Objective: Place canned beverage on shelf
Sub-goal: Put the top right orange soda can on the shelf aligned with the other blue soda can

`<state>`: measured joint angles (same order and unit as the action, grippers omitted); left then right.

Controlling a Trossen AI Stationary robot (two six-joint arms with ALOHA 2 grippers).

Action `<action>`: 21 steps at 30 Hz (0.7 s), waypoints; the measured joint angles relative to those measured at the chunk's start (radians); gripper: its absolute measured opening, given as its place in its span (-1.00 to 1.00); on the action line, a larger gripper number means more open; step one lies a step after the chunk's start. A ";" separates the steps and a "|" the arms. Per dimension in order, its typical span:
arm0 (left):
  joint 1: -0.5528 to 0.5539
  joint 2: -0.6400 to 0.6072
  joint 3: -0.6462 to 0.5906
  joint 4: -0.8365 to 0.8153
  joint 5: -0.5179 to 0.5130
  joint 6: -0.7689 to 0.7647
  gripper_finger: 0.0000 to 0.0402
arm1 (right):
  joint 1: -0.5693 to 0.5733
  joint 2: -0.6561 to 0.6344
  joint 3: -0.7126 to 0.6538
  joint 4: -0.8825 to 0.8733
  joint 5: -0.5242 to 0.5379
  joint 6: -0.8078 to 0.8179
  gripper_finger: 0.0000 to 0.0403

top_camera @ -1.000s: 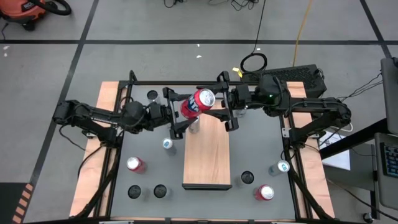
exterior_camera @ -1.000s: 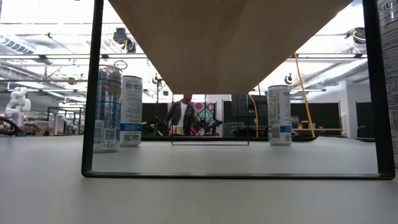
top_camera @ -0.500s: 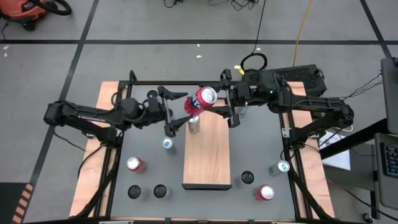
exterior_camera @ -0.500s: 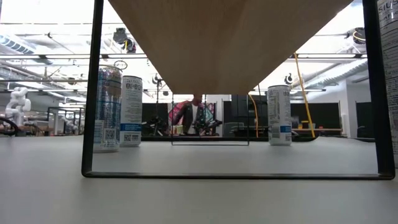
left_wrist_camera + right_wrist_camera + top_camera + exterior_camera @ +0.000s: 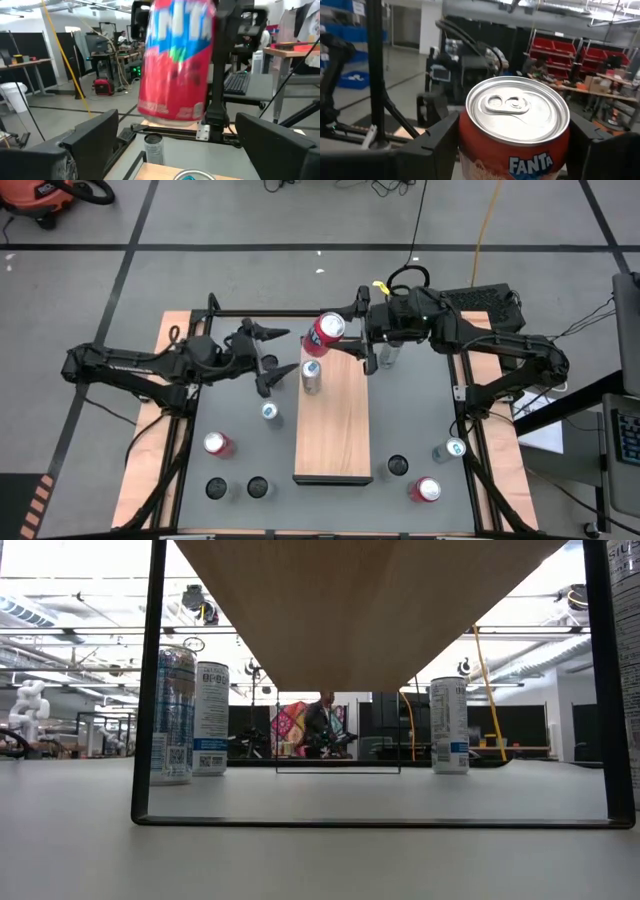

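Observation:
A red Fanta can (image 5: 325, 332) hangs in the air near the far end of the shelf (image 5: 333, 430), a light wood board with a dark rim. My right gripper (image 5: 342, 335) is shut on the can, which fills the right wrist view (image 5: 517, 125). My left gripper (image 5: 282, 355) stands open to the left of the can and touches nothing. In the left wrist view its fingers (image 5: 95, 140) spread wide in front of the can (image 5: 175, 65). A silver can (image 5: 312, 375) stands upright on the shelf's far end. My right gripper pinches the red can's side walls (image 5: 469, 150) between its two fingers (image 5: 432, 145), just below the rim. The fingers come about level from the table's right side. The can is lifted clear of shelf and table, tilted with its silver top (image 5: 517, 107) toward the wrist.
Loose cans stand on the grey tabletop: a white one (image 5: 270, 412), a red one (image 5: 218, 444) and two dark-topped ones (image 5: 258, 487) on the left; a dark one (image 5: 397, 466), a white-blue one (image 5: 455, 448) and a red one (image 5: 428, 490) on the right. The low view shows the shelf's underside (image 5: 370, 610) and its dark frame (image 5: 150, 690).
My left gripper, which stood around the red can a second ago, has drawn back toward the table's left edge and is clear of it. My right gripper has carried the can a little toward the far edge, still tilted and in the air.

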<state>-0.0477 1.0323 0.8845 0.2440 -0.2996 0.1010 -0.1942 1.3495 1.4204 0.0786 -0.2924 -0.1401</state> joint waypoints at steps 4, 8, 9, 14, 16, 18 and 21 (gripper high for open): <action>-0.001 -0.034 0.000 -0.063 0.000 -0.017 0.97 | -0.035 0.000 0.000 -0.051 0.000 -0.031 0.10; 0.000 -0.061 0.000 -0.109 -0.005 -0.009 0.97 | -0.076 0.003 0.000 -0.082 -0.008 -0.060 0.10; 0.000 -0.066 0.000 -0.120 -0.012 -0.004 0.97 | -0.088 0.006 0.000 -0.085 -0.026 -0.062 0.10; 0.000 -0.081 0.000 -0.157 -0.031 0.013 0.97 | -0.151 0.008 -0.068 -0.086 -0.106 -0.059 0.10; 0.000 -0.080 0.000 -0.163 -0.032 0.012 0.97 | -0.172 0.010 -0.106 -0.069 -0.112 -0.056 0.10; 0.000 -0.080 0.000 -0.176 -0.032 0.012 0.97 | -0.193 0.011 -0.141 -0.040 -0.134 -0.052 0.10; -0.001 -0.080 0.000 -0.187 -0.045 0.012 0.97 | -0.216 0.016 -0.195 0.036 -0.157 -0.040 0.10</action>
<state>-0.0483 0.9524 0.8845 0.0566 -0.3449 0.1131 -0.4099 1.3655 1.2257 0.1149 -0.4493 -0.1805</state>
